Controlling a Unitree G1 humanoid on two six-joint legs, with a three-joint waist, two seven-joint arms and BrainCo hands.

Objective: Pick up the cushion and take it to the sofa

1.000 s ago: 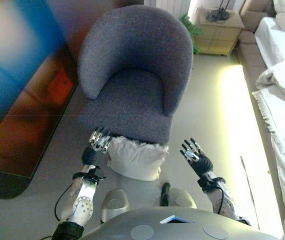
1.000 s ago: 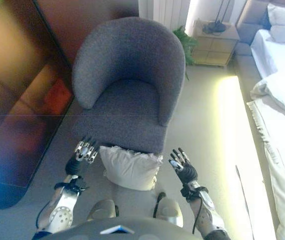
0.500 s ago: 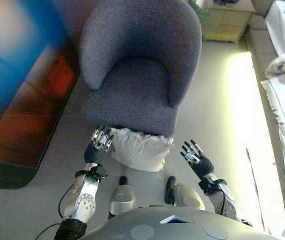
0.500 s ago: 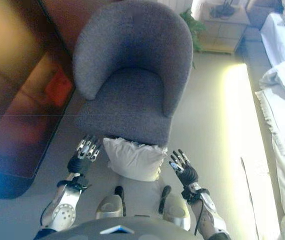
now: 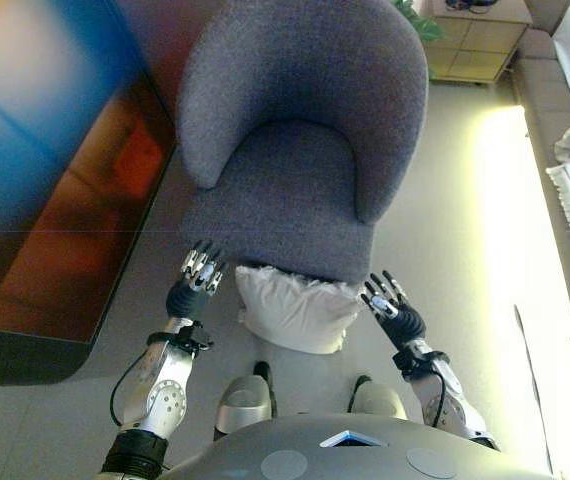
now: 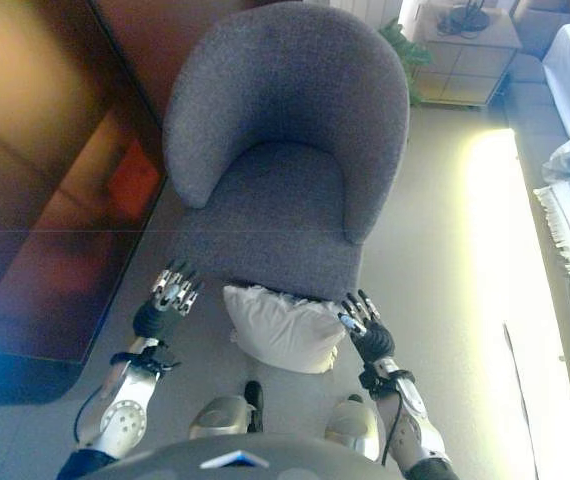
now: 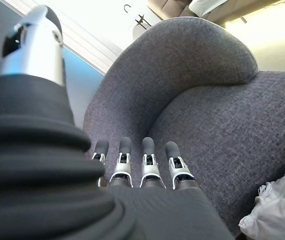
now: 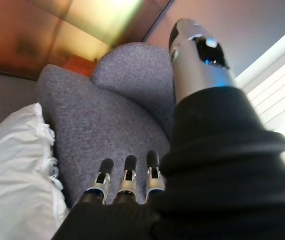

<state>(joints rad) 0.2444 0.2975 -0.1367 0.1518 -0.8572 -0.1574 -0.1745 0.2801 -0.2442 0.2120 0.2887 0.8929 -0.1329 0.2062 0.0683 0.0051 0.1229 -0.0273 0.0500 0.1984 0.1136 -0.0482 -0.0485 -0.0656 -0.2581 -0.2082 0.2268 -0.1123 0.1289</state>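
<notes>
Closing in, my right hand is now close to the cushion; my left hand stands apart, fingers straight on both, cushion between them on floor.

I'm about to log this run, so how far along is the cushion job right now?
Early stage. The white cushion lies on the floor against the front of the grey armchair, not lifted. The left hand and right hand are open on either side of it, the right hand close to its edge, neither gripping. Grasping, lifting and carrying it to the sofa all remain.
</notes>
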